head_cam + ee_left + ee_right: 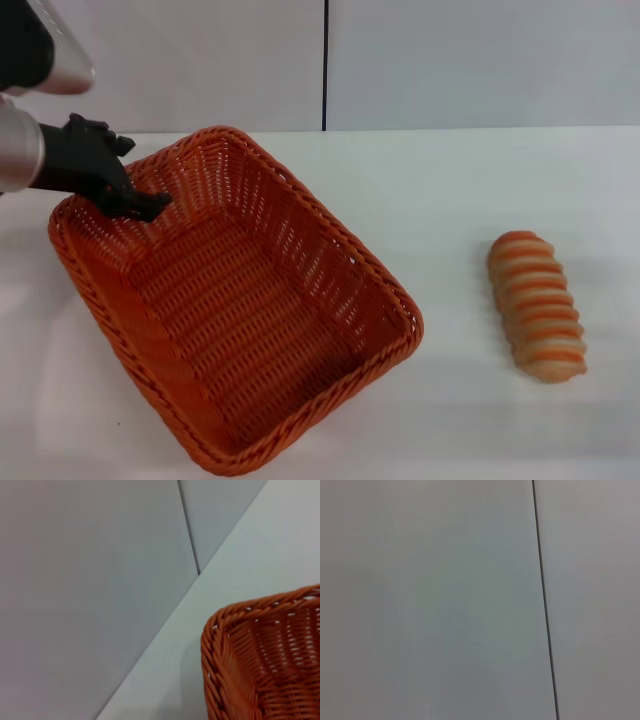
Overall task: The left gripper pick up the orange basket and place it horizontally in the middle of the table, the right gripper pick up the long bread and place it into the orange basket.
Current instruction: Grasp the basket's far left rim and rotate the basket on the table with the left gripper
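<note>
One relation is governing the coming move: the orange basket (235, 300) is lying skewed on the table (450, 190), its long axis running diagonally from the far left corner toward the near right, not yet horizontal. The left gripper (140, 203) is reaching in from the left and hanging right at the basket's far-left end, fingertips at the braided rim and the inner wall there; whether its fingers are pinching the weave I cannot tell. In the left wrist view a rounded basket corner (250, 645) is showing, stiff woven strands with a plaited edge. The long bread (536, 304), a ridged striped oblong, is lying well apart to the right, nearer the unseen right gripper.
</note>
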`<action>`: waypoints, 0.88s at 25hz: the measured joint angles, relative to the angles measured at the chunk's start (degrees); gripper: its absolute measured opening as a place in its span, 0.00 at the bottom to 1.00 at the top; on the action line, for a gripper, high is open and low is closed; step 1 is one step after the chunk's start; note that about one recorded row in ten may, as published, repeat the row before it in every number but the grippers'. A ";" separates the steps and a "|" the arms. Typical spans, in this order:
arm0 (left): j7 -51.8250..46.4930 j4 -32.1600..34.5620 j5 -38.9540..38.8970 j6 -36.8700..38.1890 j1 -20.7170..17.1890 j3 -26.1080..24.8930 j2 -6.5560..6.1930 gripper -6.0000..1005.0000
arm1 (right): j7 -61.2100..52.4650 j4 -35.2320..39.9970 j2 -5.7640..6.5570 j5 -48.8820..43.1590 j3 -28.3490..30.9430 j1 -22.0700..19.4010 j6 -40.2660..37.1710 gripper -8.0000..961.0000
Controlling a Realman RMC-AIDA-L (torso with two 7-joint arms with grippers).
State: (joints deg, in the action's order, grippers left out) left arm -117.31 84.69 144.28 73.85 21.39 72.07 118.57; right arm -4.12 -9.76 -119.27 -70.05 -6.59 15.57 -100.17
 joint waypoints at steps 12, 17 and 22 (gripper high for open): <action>-0.50 -6.60 1.63 -7.40 0.96 6.39 0.19 0.77 | -0.01 0.00 0.00 0.00 0.00 0.12 0.58 0.74; -1.40 -6.85 4.17 -7.61 1.95 7.63 0.17 0.77 | -0.01 0.04 0.00 0.00 0.00 0.00 0.59 0.74; -1.71 -6.83 4.99 -7.47 2.13 8.36 0.17 0.76 | -0.01 0.25 0.00 0.00 0.00 -0.31 0.60 0.74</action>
State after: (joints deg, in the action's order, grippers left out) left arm -119.03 77.87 149.27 66.39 23.52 80.43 118.74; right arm -4.13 -9.50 -119.27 -70.04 -6.59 15.26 -99.57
